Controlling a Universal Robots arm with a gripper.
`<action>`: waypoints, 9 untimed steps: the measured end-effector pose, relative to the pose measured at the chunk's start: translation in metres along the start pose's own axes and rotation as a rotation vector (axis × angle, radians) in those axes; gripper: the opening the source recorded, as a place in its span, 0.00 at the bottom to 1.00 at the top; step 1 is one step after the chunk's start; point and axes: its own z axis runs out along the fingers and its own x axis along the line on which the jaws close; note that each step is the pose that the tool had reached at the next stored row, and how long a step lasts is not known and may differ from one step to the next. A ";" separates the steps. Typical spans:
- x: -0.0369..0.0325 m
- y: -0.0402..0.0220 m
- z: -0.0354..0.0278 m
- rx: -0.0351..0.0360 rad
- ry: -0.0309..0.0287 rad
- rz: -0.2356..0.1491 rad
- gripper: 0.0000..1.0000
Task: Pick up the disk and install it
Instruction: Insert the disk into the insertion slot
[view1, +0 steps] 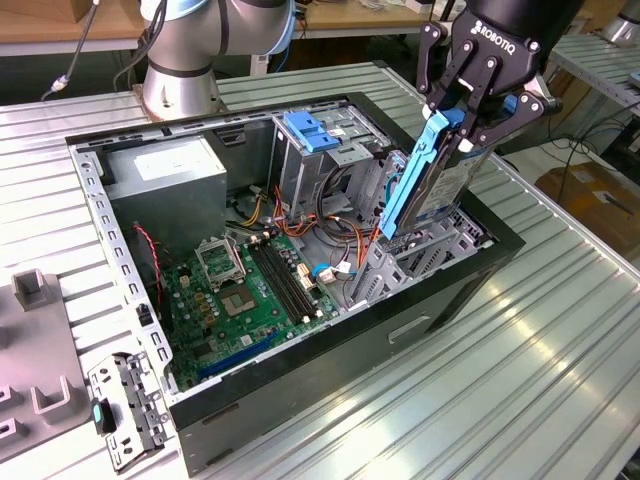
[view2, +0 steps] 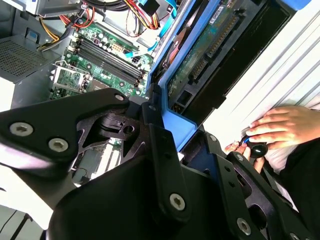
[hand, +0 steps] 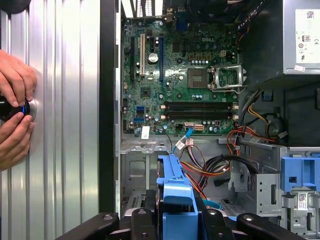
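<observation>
While in one gripper (view1: 458, 122), one disk (view1: 442, 188).

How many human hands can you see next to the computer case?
2. Both lie on the table beside the case, in the first wrist view: one hand and the other hand, side by side, cupping a black knob. None seems hidden.

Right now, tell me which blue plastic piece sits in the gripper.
The rail on the disk, held tilted above the case; the ribbed blue latch sits apart on the drive cage.
</observation>
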 end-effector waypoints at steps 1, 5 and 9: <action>0.0000 0.0000 0.0000 0.0000 0.0001 0.000 0.37; 0.0021 -0.0001 0.0007 0.0000 -0.0002 0.000 0.37; 0.0068 -0.0003 0.0035 0.0000 0.0000 0.000 0.37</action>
